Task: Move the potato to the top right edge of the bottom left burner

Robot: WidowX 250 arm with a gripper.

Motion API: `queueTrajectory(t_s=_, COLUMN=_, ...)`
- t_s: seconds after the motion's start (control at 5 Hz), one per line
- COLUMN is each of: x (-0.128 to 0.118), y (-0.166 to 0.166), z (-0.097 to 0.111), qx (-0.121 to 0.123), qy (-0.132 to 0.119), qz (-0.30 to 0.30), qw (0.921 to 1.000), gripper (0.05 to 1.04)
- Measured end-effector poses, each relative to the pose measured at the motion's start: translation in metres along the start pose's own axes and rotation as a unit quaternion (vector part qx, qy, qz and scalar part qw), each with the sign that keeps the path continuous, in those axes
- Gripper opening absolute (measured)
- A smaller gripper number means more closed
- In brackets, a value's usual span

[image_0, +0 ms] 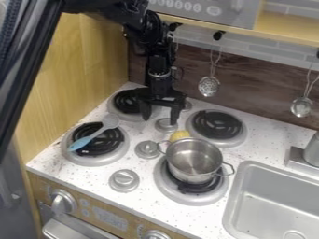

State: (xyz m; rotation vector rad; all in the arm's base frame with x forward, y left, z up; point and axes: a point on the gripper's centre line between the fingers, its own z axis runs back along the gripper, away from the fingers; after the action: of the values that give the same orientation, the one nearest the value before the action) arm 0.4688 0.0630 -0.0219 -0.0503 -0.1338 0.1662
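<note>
Black and angular, the tool (160, 115) hangs over the back of the speckled white counter (142, 198), just beside the back left burner (126, 101), its two fingers spread wide. Yellow and rounded, the potato (179, 136) sits behind the shiny metal pot (194, 164) at its left side, near a ridged round knob (166, 125); I cannot tell whether it touches the pot. That smooth, thin-handled pot rests on the front right burner (185, 197). Across the black coils of the bottom left burner (101, 145) lies a spoon (93, 137) — slim blue handle, grey oval bowl — slanting toward the back.
</note>
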Motion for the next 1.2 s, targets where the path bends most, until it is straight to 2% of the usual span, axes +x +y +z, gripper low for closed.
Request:
queueTrajectory(t_s=0.2, x=-0.014, y=0.0, z=-0.021, qx=0.001, qy=0.028, qz=0.002, qw=0.9996, gripper=0.999)
queueTrajectory(t_s=0.4, x=-0.032, y=-0.016, z=-0.032, qx=-0.003, qy=0.034, qz=0.003, qw=0.9994, gripper=0.999)
queueTrajectory(t_s=0.6, x=-0.021, y=-0.035, z=-0.006, qx=-0.012, qy=-0.015, qz=0.003, qw=0.9998, gripper=0.999)
queueTrajectory(t_s=0.8, x=-0.019, y=-0.046, z=0.003, qx=-0.01, qy=-0.039, qz=0.01, qw=0.9992, gripper=0.999)
queueTrajectory(t_s=1.0, x=-0.015, y=-0.05, z=0.008, qx=-0.019, qy=-0.039, qz=0.023, qw=0.9988, gripper=0.999)
queueTrajectory(t_s=1.2, x=-0.009, y=-0.06, z=0.004, qx=-0.011, qy=-0.031, qz=0.015, qw=0.9993, gripper=0.999)
